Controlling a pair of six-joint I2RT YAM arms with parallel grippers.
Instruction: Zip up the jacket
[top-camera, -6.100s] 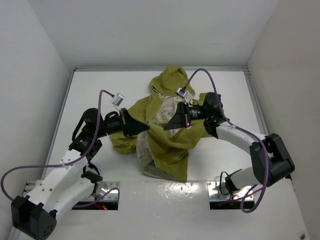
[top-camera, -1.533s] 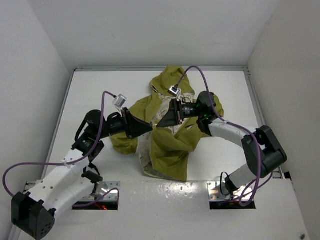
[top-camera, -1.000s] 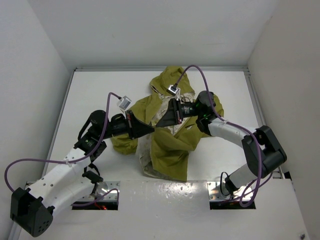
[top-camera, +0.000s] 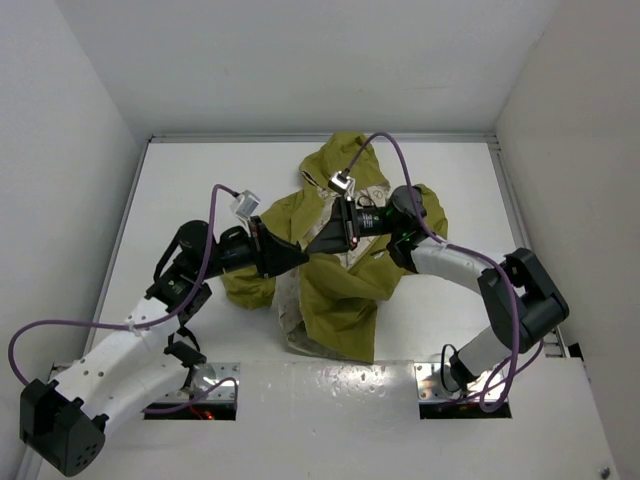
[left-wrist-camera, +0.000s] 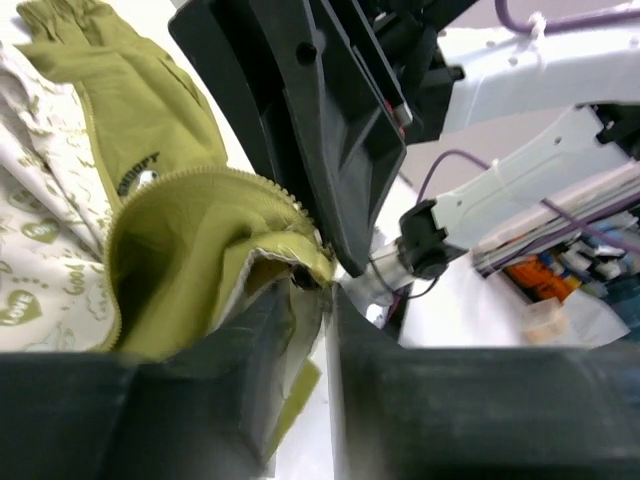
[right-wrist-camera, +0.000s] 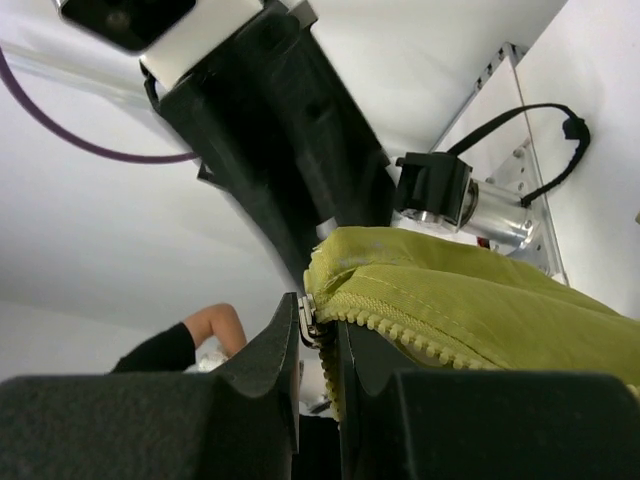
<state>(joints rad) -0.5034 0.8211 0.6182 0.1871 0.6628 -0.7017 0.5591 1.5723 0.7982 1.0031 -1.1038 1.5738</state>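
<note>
The jacket (top-camera: 345, 300) lies in a crumpled heap in the middle of the counter (top-camera: 200, 180). Its hood (top-camera: 345, 160) points to the far edge and the front is thrown open, so the printed cream lining shows. Both arms reach in over it and meet tip to tip above the heap, just left of its middle.

This looks like the step of starting the zip, bringing the two bottom ends of the front opening together.

The right fingers (right-wrist-camera: 260, 370) are pressed nearly together on one front edge. A small metal piece, probably the slider (right-wrist-camera: 310, 322), sits right in the slit between them, and the zip teeth (right-wrist-camera: 420, 335) run off to the side.

The left fingers (left-wrist-camera: 200, 400) stand only a narrow slit apart. The corner of the other toothed edge (left-wrist-camera: 300, 270) sits at the mouth of that slit and some fabric hangs down inside it. I can't tell whether they are pinching it or just letting it rest there.

To my eye the next move needs the left corner held firmly and fed straight into the slider while the right side stays still. The cloth is soft, so that end could easily fold or slip out.
</note>
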